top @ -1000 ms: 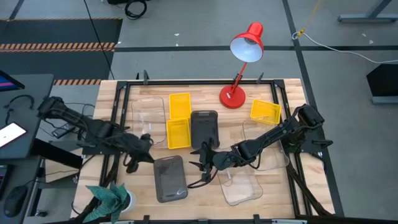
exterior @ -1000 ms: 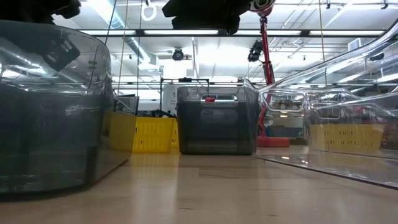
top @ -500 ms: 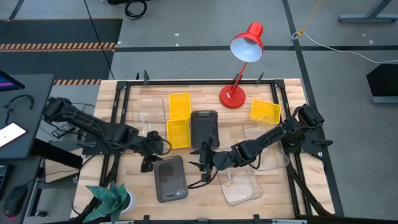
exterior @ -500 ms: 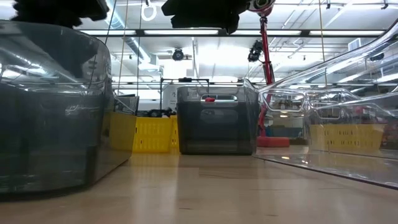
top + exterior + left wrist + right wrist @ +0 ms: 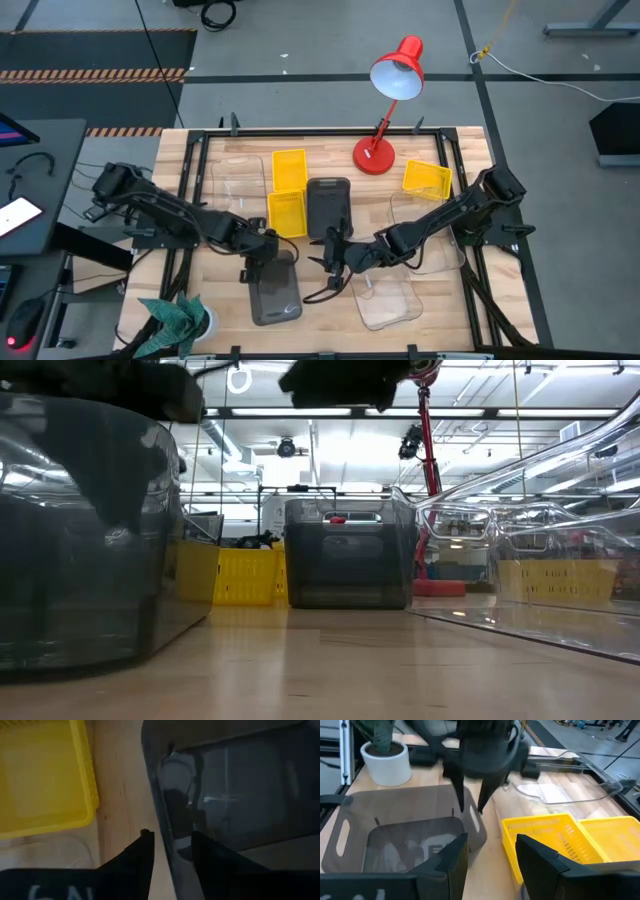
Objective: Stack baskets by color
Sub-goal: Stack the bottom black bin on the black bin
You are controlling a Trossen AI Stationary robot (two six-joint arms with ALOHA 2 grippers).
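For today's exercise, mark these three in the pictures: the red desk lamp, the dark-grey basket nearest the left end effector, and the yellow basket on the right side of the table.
red desk lamp [image 5: 397, 68], high view, on its shade.
dark-grey basket [image 5: 275, 295], high view, on its floor.
yellow basket [image 5: 427, 179], high view, on its middle.

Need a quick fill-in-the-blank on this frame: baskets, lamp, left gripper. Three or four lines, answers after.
1. The left gripper straddles the rim of a dark-grey basket, one finger inside and one ____.
2. The number of yellow baskets on the table is ____.
3. The red lamp stands at the table's ____ edge.
4. The right gripper holds ____.

Missing words: outside; three; far; nothing
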